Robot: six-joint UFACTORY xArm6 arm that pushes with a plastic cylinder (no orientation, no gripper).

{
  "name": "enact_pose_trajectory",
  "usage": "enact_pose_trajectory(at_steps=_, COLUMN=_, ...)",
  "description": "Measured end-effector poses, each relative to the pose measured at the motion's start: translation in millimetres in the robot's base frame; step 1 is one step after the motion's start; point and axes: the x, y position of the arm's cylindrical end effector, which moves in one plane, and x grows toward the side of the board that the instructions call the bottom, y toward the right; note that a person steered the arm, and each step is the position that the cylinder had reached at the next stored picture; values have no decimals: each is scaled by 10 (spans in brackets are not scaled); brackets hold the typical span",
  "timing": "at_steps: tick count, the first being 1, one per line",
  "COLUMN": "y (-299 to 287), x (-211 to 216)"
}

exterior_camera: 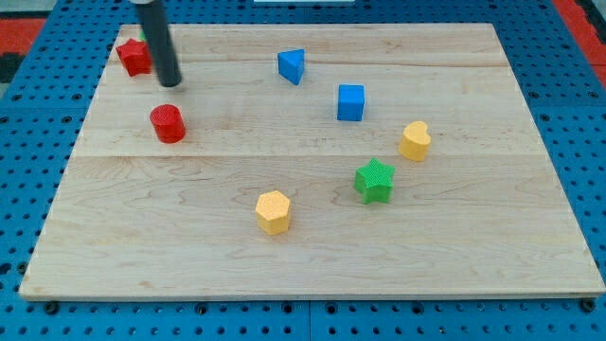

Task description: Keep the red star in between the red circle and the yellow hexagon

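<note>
Rod tip (169, 83) down on the board (284, 256), upper left, just right of the red star (133, 57) and above the red circle (168, 124). Yellow hexagon (273, 212) low centre, well apart from both. Blue triangle (292, 65), blue cube (350, 102), green star (375, 181), yellow heart (414, 141) toward the right.

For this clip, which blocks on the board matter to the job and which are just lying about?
Job:
red star, top left
red circle, below it
yellow hexagon, bottom centre
my tip, right of the star, above the circle

Lying about:
blue triangle
blue cube
yellow heart
green star
</note>
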Motion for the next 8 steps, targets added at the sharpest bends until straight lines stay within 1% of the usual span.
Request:
enact_pose_trajectory(at_steps=1, y=-535, x=73)
enact_pose_trajectory(at_steps=2, y=-823, x=-323)
enact_pose_trajectory(at_steps=3, y=-804, x=-713)
enact_pose_trajectory(at_steps=4, y=-314, x=-501)
enact_pose_trajectory(at_steps=5, y=-3, x=-104)
enact_pose_trajectory(at_steps=6, y=376, x=10)
enact_pose_trajectory(at_steps=7, y=848, x=328)
enact_pose_trajectory(at_steps=8, y=908, x=579)
